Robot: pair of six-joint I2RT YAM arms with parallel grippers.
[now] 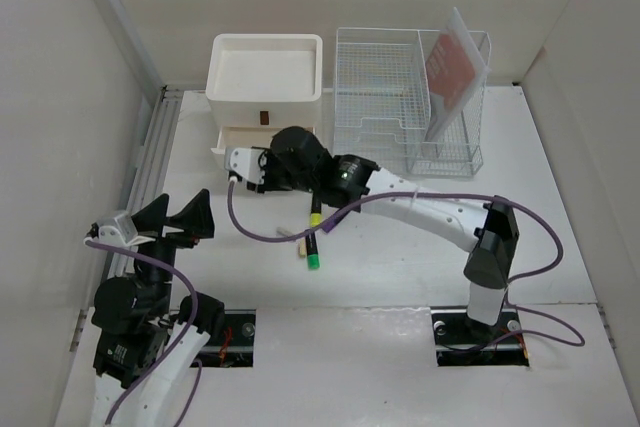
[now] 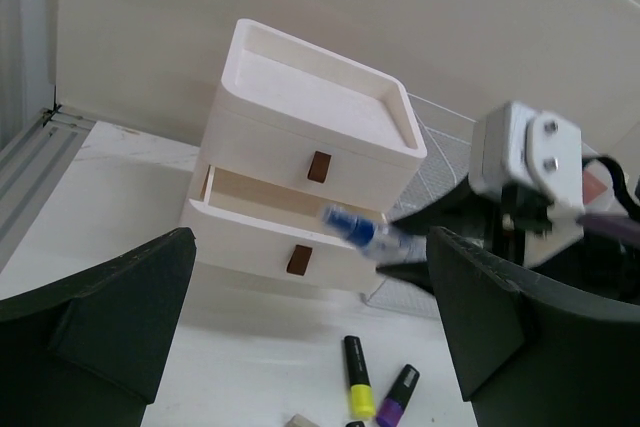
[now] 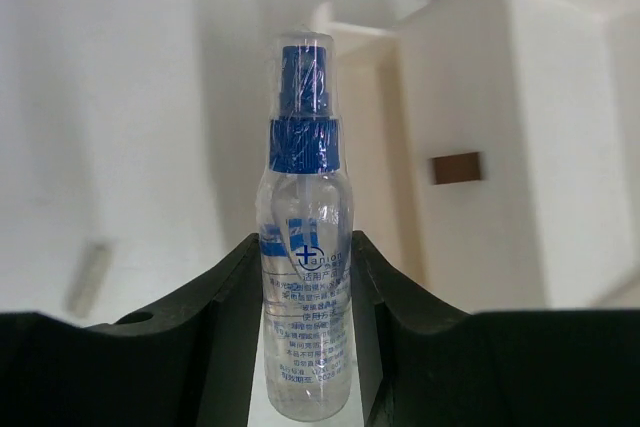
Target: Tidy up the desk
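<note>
The desk [image 1: 400,267] is a white tabletop. My right gripper [image 3: 305,247] is shut on a clear spray bottle [image 3: 305,277] with a blue cap. From the left wrist view, the spray bottle [image 2: 375,235] hangs just in front of the open lower drawer [image 2: 270,237] of the cream drawer box [image 2: 310,112]. My right gripper [image 1: 238,172] sits in front of that drawer box [image 1: 265,77]. My left gripper [image 1: 180,215] hovers over the left of the desk, open and holding nothing; its fingers [image 2: 100,317] frame the view.
A yellow marker [image 2: 355,377] and a purple marker [image 2: 397,394] lie on the desk near a green-capped one [image 1: 314,262] and a small beige piece [image 1: 290,235]. A white wire-mesh rack [image 1: 410,97] holds a red booklet [image 1: 450,62]. A grey rail [image 1: 150,157] runs along the left.
</note>
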